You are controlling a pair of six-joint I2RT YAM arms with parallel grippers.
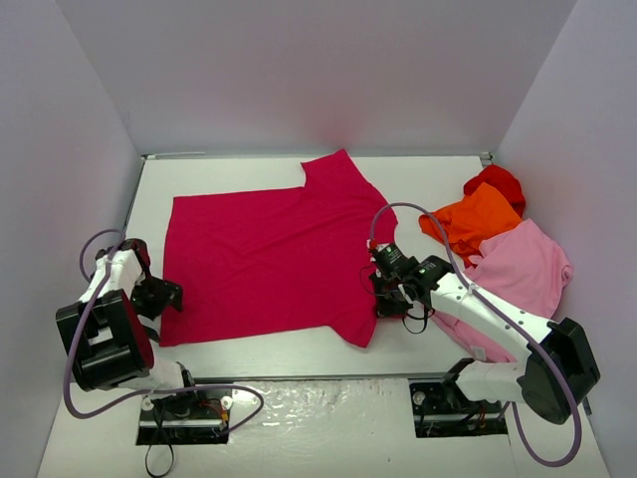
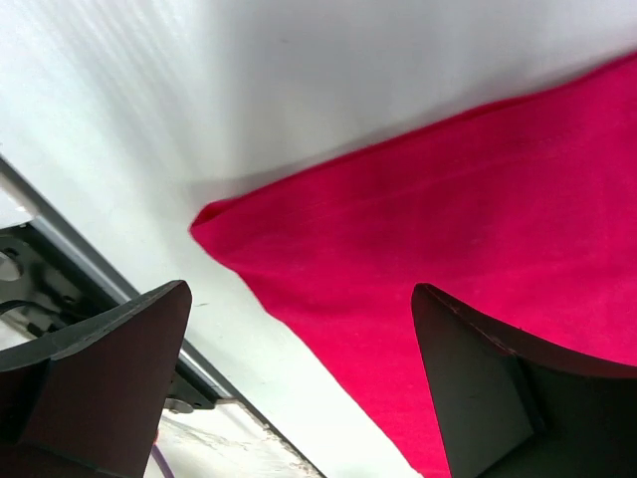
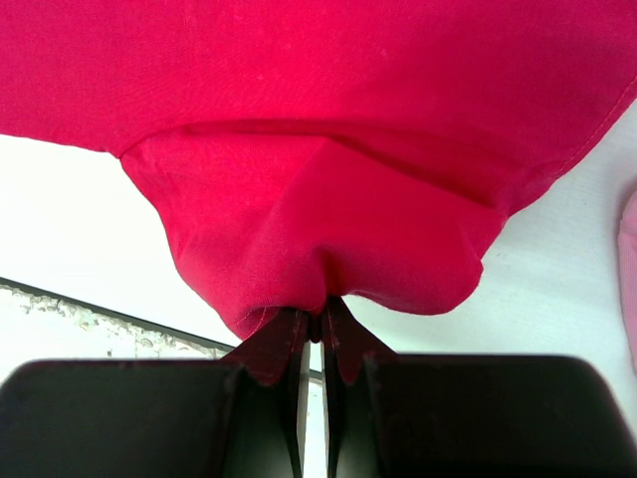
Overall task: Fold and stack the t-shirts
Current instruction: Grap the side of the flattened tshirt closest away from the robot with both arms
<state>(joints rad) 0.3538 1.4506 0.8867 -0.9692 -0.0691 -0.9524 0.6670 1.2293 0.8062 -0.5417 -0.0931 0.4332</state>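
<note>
The crimson-magenta t-shirt lies spread flat across the middle of the table. My right gripper is shut on the hem of its near right sleeve, and the cloth bunches up at the pinched fingertips. My left gripper stands open at the shirt's near left corner, its fingers wide apart with nothing between them; one finger hangs over the cloth, the other over bare table. At the right, an orange t-shirt, a red one and a light pink one lie crumpled in a heap.
White walls close in the table on the left, back and right. The table's near edge with a metal strip runs just below the shirt. A pink cloth edge shows at the right of the right wrist view.
</note>
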